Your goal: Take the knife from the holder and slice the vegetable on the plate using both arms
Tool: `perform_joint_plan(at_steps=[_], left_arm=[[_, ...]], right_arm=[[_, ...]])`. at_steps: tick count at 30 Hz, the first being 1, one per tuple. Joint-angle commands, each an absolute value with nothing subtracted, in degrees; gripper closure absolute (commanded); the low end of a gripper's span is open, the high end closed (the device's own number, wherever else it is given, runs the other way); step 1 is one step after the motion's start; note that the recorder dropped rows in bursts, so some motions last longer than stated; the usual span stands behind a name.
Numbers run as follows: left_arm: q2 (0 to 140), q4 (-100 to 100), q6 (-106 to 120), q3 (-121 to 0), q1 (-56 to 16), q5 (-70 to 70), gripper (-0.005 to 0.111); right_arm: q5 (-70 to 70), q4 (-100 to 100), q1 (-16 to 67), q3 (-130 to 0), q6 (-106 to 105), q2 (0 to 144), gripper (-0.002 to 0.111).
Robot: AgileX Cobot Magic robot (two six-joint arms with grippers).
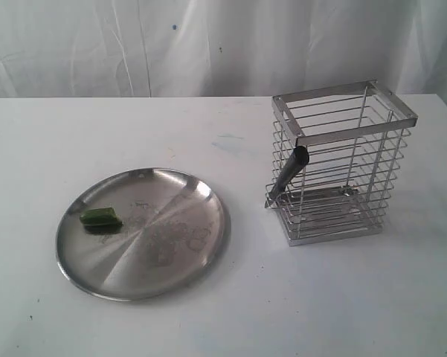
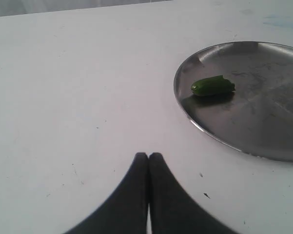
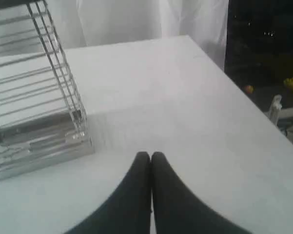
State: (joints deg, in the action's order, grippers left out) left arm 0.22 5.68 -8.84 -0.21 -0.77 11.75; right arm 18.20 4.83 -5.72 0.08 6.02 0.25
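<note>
Your left gripper (image 2: 148, 156) is closed: its 2 black fingers (image 2: 131, 200) meet tip to tip, holding nothing, and sit low over the table (image 2: 63, 97). Your right gripper (image 3: 150, 155) has the same pose, with 2 black fingers (image 3: 173, 202) pressed together, empty, aimed toward the table's edge. Both pairs widen from the tips back toward the wrists.

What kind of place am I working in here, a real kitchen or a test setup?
Likely a staged test bench, not a kitchen: bare white table, white sheet backdrop, only a steel plate with a green vegetable and a wire holder with a knife set out.
</note>
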Motion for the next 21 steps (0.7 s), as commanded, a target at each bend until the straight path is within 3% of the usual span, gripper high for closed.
perform_joint_plan(at_steps=[1,12,18,21], left_arm=[[0.0,5.57,-8.75,0.0,-0.72,11.56,0.107],[0.0,5.57,-8.75,0.0,-0.72,11.56,0.107],[0.0,5.57,-8.75,0.0,-0.72,11.56,0.107],[0.0,5.57,-8.75,0.0,-0.72,11.56,0.107]], right_arm=[[5.58,4.41,-6.16,0.0,6.32,0.0,0.108],[-34.46,0.55,-6.16,-0.54,41.21,0.0,0.108],[-40.41,-4.41,-6.16,-21.07,35.77,7.53,0.108],[-40.39,4.62,-6.16,-33.72,32.45,17.14,0.108]])
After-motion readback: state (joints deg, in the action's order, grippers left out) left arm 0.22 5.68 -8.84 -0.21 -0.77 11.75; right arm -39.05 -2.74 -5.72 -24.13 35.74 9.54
